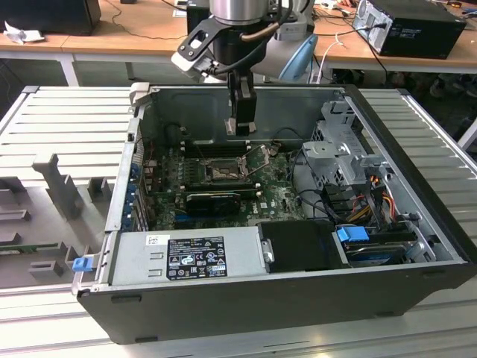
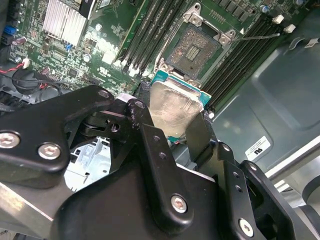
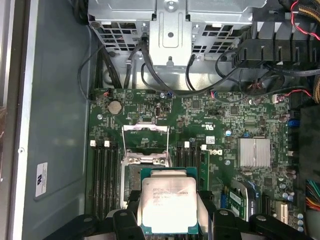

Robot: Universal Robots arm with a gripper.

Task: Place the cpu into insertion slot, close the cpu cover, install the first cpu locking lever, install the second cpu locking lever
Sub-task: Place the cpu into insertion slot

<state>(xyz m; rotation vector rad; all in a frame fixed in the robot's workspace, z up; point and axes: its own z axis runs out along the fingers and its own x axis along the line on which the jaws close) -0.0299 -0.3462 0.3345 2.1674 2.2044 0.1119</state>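
Being pinched at its side edges by the gripper (image 3: 168,219), the cpu (image 3: 167,200) looks light, stiff, probably fragile underneath.

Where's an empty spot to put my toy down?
Bare: the ribbed table on the exterior view's left, bordered by the case, the wooden bench and grey fixtures; also its strip on the exterior view's right. Crowded: inside the case, with cables, the drive cage and the gripper holding the cpu.

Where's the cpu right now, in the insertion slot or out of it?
Out. The pincer grips the cpu by its edges, and the insertion slot shows a bare contact field.
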